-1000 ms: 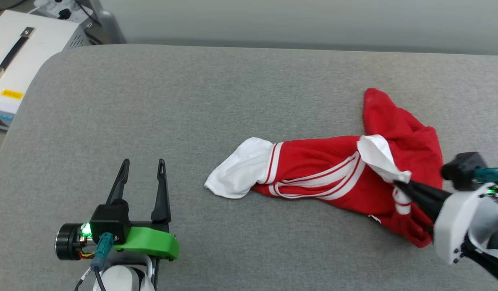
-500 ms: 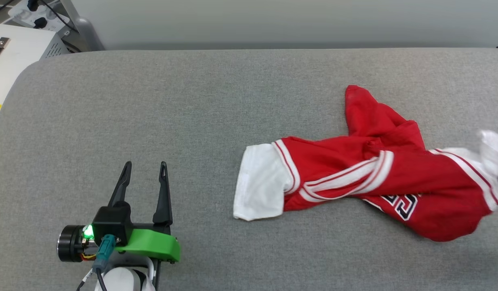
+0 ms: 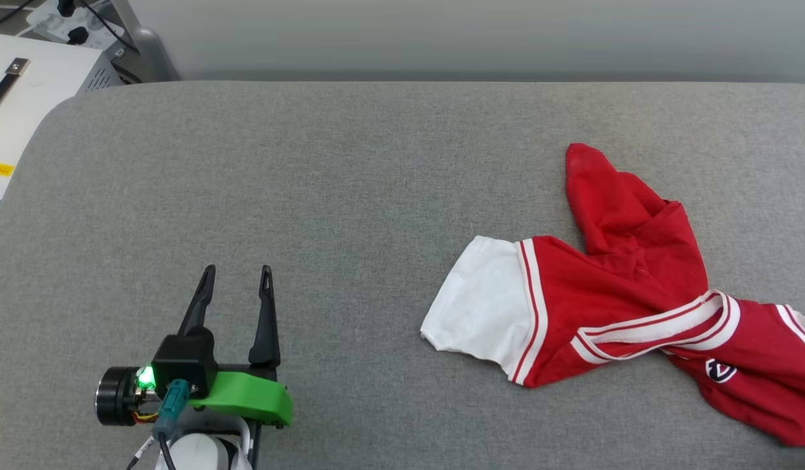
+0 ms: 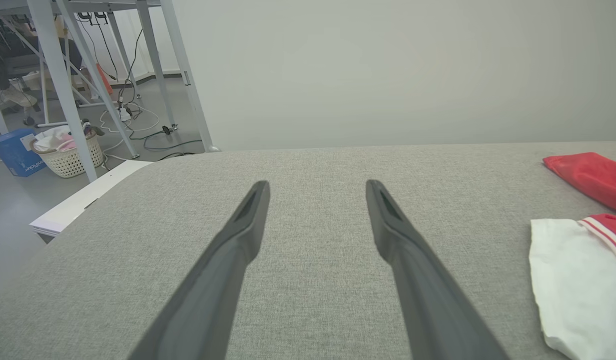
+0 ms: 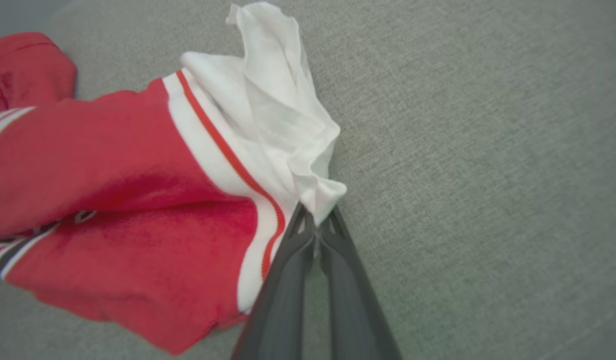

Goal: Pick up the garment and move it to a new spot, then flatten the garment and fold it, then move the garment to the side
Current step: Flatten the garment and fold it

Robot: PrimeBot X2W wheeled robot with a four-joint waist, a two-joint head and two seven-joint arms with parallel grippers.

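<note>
The garment [image 3: 631, 294], a red jersey with white sleeves and striped trim, lies twisted on the right of the grey cushion [image 3: 324, 183], running off the head view's right edge. One white sleeve [image 3: 480, 307] points left. In the right wrist view my right gripper [image 5: 316, 220] is shut on the other white sleeve [image 5: 283, 125], with the red body [image 5: 113, 200] stretched away to the left. My left gripper [image 3: 237, 274] rests open at the lower left, well clear of the garment [image 4: 577, 270], nothing between its fingers [image 4: 248, 220].
A white box with a black handle [image 3: 23, 91] sits off the cushion's far left corner, with a power strip and cables behind it. Table legs, a basket [image 4: 68, 155] and cables stand on the floor beyond the cushion's left end.
The garment has been dragged to the right and stretched out by my right gripper, which has left the head view. The left gripper has stayed put.
</note>
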